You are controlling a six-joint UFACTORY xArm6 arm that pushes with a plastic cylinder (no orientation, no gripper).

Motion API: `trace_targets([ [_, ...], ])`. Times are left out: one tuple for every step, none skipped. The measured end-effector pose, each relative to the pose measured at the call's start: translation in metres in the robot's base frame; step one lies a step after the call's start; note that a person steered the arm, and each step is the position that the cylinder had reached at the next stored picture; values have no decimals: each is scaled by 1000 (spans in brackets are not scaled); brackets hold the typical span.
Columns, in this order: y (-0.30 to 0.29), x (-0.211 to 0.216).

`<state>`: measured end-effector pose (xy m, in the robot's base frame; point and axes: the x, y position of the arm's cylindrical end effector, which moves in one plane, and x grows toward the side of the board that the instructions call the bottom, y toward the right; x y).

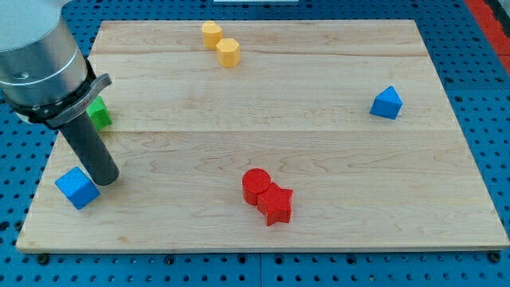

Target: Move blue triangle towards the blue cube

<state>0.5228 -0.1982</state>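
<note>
blue triangle [386,104] sits far off to the view's right of my tip [106,180], untouched, while the blue cube [77,188] lies just beside the tip on its left. the rod holds nothing, having no jaws. the approach step seems in hand: next the tip must cross the wooden board [319,175] and get behind the triangle. two red blocks [268,196] lie below the likely route; the yellow pair [221,44] and a green block [100,112] stand clear.
</note>
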Motion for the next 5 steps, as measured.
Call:
trace_targets([
  [19, -38],
  [58, -79],
  [99, -96],
  [161, -110],
  [227, -117],
])
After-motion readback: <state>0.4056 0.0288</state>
